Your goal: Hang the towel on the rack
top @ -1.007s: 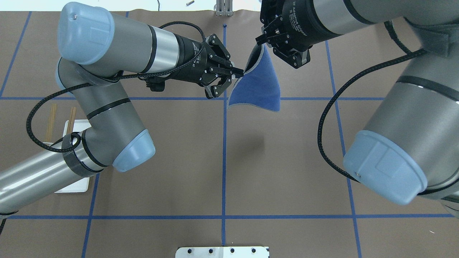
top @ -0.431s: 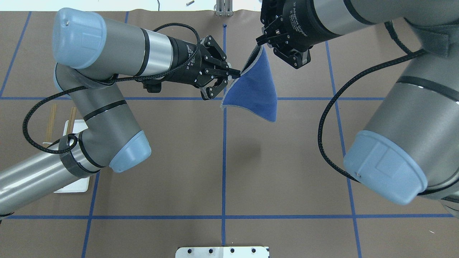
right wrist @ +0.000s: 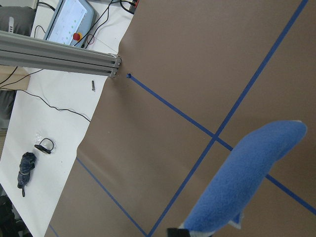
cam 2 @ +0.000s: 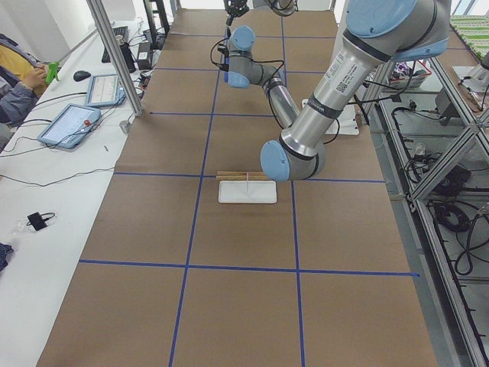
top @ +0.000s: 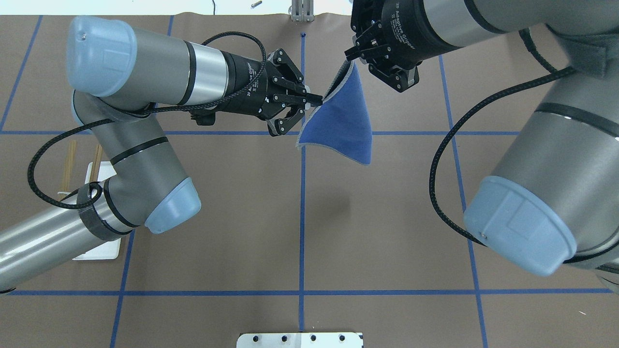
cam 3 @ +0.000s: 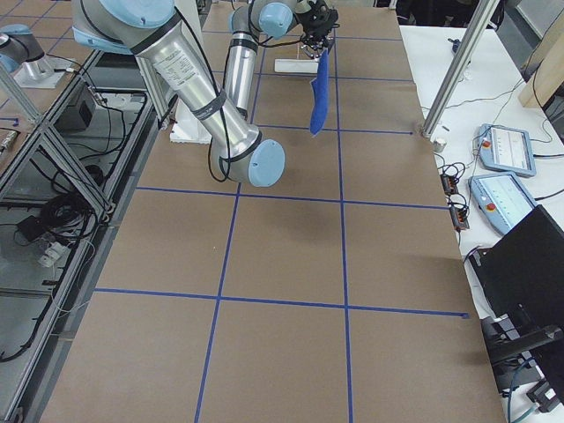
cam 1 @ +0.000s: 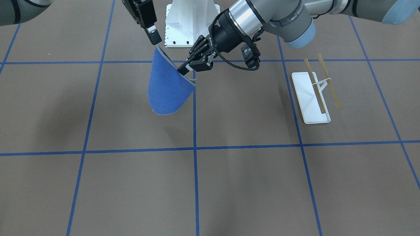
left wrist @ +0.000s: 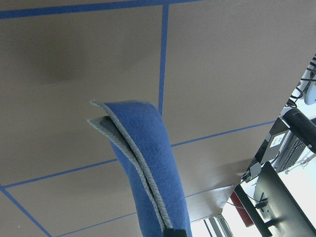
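Observation:
The deep-blue towel (top: 343, 121) hangs in the air over the middle of the table, held at two upper corners, its pale grey edge showing. My left gripper (top: 316, 100) is shut on its left corner and my right gripper (top: 349, 54) is shut on its top corner. In the front-facing view the towel (cam 1: 165, 88) droops in a curved fold between my left gripper (cam 1: 182, 70) and my right gripper (cam 1: 154, 38). The rack (cam 1: 315, 95), with a white base and two tan dowels, stands far off on my left; in the overhead view my left arm largely hides the rack (top: 69, 164).
The large white bolted pedestal (cam 1: 192, 23) stands at the robot's base behind the towel. Blue tape lines grid the brown table. Tablets and cables lie on the side bench (cam 2: 76, 122) beyond the table's far edge.
My left gripper has moved a little to the left with its towel corner, and the towel's lower edge has followed. My right gripper has stayed put.

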You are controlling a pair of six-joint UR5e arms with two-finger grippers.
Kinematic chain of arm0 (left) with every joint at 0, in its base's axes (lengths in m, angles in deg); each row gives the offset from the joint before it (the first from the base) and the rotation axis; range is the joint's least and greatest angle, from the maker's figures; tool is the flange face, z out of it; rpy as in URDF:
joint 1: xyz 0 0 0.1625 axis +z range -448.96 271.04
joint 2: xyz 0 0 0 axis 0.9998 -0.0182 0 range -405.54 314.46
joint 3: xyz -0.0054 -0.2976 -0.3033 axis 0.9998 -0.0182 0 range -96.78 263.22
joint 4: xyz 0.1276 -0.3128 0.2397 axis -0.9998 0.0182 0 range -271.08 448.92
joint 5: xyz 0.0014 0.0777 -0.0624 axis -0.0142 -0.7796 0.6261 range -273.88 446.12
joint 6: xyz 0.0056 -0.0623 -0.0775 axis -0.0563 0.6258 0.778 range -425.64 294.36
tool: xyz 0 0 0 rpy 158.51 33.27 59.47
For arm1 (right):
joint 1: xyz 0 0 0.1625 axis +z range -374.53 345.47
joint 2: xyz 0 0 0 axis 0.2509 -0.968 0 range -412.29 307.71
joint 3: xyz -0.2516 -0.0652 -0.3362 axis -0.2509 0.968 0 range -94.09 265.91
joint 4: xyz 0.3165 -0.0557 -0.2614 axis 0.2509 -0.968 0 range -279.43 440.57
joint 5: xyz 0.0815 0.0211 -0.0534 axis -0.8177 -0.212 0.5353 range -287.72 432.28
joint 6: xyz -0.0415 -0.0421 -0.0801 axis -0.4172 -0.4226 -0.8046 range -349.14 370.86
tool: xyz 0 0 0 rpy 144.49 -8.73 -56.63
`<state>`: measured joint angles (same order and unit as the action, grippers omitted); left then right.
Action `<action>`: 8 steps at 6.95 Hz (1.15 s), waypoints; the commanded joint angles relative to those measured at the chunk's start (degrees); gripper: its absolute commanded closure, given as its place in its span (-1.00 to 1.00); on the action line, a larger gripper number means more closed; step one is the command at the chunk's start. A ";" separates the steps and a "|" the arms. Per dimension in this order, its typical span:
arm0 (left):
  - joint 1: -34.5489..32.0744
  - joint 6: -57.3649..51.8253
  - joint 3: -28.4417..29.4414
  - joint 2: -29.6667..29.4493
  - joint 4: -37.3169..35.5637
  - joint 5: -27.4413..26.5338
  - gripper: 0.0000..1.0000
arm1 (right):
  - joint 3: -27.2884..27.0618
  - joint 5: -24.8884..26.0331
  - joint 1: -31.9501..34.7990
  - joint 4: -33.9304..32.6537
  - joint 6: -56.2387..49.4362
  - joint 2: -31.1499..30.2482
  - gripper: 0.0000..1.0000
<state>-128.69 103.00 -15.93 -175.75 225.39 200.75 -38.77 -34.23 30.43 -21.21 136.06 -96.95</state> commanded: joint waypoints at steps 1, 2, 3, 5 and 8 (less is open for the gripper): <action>-0.09 -1.20 -0.07 0.31 0.21 -0.02 1.00 | -0.65 0.08 0.13 2.02 -0.13 -1.05 -1.00; 0.00 -1.38 -0.07 0.40 0.29 -0.02 1.00 | -0.74 0.08 0.21 2.11 -0.13 -1.22 -1.00; -0.09 -5.65 -0.42 1.35 0.82 -0.02 1.00 | -1.79 0.08 0.39 2.20 -0.39 -2.18 -1.00; -0.17 -22.03 -5.58 8.18 0.73 0.77 1.00 | -6.60 -0.01 1.79 2.20 -7.82 -8.48 -1.00; -4.98 -50.77 -9.39 20.92 4.48 9.87 1.00 | -7.07 -0.01 2.06 2.29 -13.40 -12.21 -1.00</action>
<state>-130.83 63.70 -24.37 -159.81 227.11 206.14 -45.70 -34.24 32.43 -18.94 123.84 -108.27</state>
